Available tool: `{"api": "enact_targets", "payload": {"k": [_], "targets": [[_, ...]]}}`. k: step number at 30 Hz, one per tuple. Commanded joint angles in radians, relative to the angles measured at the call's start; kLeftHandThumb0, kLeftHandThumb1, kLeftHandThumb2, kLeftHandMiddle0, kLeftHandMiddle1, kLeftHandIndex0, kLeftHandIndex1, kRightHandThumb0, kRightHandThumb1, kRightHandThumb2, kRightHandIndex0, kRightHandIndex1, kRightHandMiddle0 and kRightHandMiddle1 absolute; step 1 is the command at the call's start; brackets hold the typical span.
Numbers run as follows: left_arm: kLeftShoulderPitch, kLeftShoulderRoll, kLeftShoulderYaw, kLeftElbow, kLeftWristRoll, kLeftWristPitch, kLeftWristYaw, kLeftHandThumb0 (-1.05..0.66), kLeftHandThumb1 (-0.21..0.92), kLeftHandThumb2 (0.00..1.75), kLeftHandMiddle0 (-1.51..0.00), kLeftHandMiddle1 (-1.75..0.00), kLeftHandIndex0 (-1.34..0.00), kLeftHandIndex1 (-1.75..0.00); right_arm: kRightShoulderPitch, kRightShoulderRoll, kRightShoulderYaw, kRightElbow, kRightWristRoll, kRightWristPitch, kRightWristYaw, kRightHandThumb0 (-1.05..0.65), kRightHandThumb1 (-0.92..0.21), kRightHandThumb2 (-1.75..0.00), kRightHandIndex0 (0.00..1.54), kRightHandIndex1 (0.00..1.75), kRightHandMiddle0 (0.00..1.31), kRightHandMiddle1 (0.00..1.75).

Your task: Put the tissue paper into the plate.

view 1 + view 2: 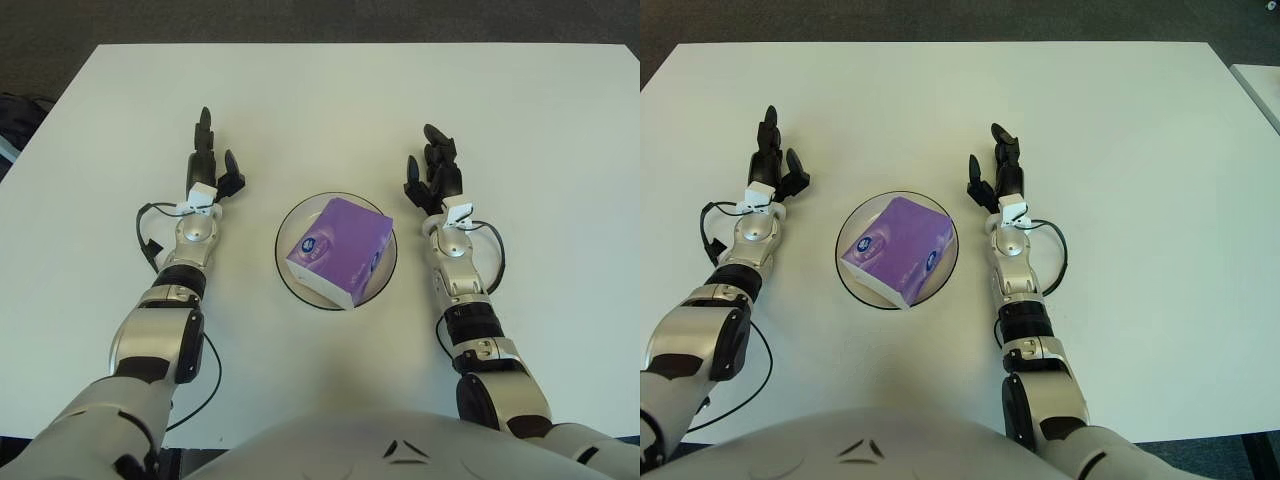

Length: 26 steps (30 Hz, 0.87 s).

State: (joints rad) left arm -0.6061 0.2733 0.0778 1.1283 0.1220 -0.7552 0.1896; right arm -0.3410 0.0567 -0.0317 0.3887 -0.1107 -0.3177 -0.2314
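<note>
Two hands show over the white table [330, 90], and neither holds anything. Part of the plate [290, 272] is hidden: the purple tissue pack [338, 248] sits inside it and covers most of its floor, so only the dark rim and thin slivers of the inside can be seen around the pack. The pack's near white edge reaches the plate's near rim, and whether it overhangs there is hard to tell. The small round label on the pack's top cannot be read. Both arms are cut off by the lower border of the view, and the robot's chest blocks the table's near edge at the middle. A dark object at the far left border, off the table's left edge, is too cropped to name.

The left hand [210, 160] is over the table to the left of the plate, well apart from it, fingers stretched out toward the far edge and the thumb splayed to the side; it grips nothing. The right hand [435, 170] is to the right of the plate, a little past its far rim, fingers likewise extended and loosely spread, thumb apart on the plate side, touching neither pack nor plate. Whether either hand rests on the tabletop cannot be judged.

The plate itself stands near the middle of the table, closer to the near edge than the far one.
</note>
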Motion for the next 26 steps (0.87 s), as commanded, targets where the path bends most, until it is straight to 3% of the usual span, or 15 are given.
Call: {"api": "enact_targets", "payload": {"k": [1,14,26], "targets": [[0.210,-0.063,-0.010,0.079,0.000,-0.001,-0.009,-0.91,0.92,1.10,-0.10,-0.01,0.00,-0.14,0.108,0.009,0.022,0.007,-0.048,0.000,-0.038,-0.73,-0.92,-0.62,0.14,0.45,0.00,0.61],[0.224,-0.067,-0.012,0.062,0.002,-0.016,-0.008,-0.89,0.92,1.12,-0.11,-0.02,0.00,-0.14,0.122,0.000,0.043,0.067,-0.101,-0.066,-0.099,-0.75,-0.92,-0.61,0.11,0.53,0.00,0.65],[0.241,-0.068,-0.017,0.040,0.005,-0.030,-0.011,-0.90,0.92,1.13,-0.11,-0.01,0.00,-0.14,0.110,-0.002,0.031,0.132,-0.085,-0.115,-0.098,-0.68,-0.92,-0.58,0.13,0.52,0.00,0.67]]}}
